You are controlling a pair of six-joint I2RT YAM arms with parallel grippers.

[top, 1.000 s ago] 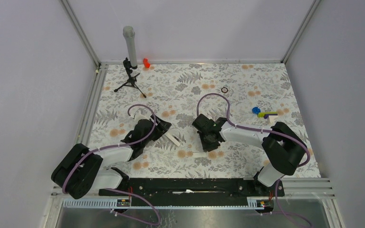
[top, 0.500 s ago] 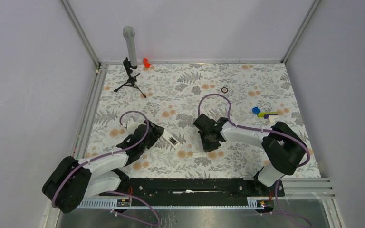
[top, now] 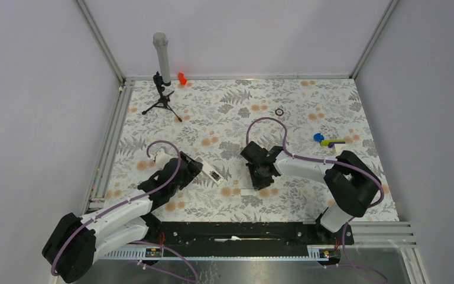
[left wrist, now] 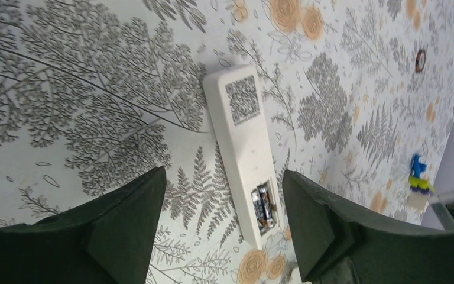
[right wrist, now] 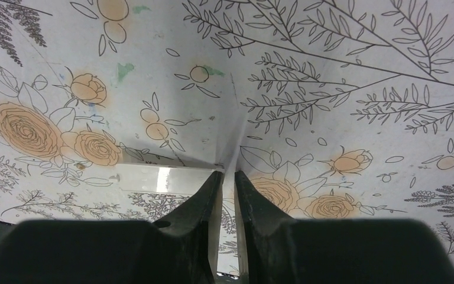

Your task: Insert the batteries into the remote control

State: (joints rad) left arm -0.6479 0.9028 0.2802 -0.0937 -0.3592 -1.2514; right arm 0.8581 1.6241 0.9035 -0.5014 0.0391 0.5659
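Note:
The white remote control (top: 211, 173) lies flat on the floral table, just right of my left gripper (top: 194, 168). In the left wrist view the remote (left wrist: 242, 133) lies back side up, with a QR label and an open compartment holding the two dark batteries (left wrist: 264, 207). My left gripper (left wrist: 223, 173) is open and empty, with the remote lying clear of its jaws, untouched. My right gripper (top: 261, 177) is shut and empty, low over the table. In the right wrist view its tips (right wrist: 229, 173) sit at the end of a short white strip (right wrist: 153, 177), which also shows in the top view (top: 247, 191).
A tripod stand (top: 163, 97) with a grey tube and a red piece (top: 181, 78) stand at the back left. A small dark ring (top: 279, 111) lies at the back. A blue-and-yellow toy piece (top: 326, 141) lies at the right. Metal rails border the table.
My left arm has drawn back toward the near left, off the remote, which now lies uncovered on the table. My right arm has barely moved.

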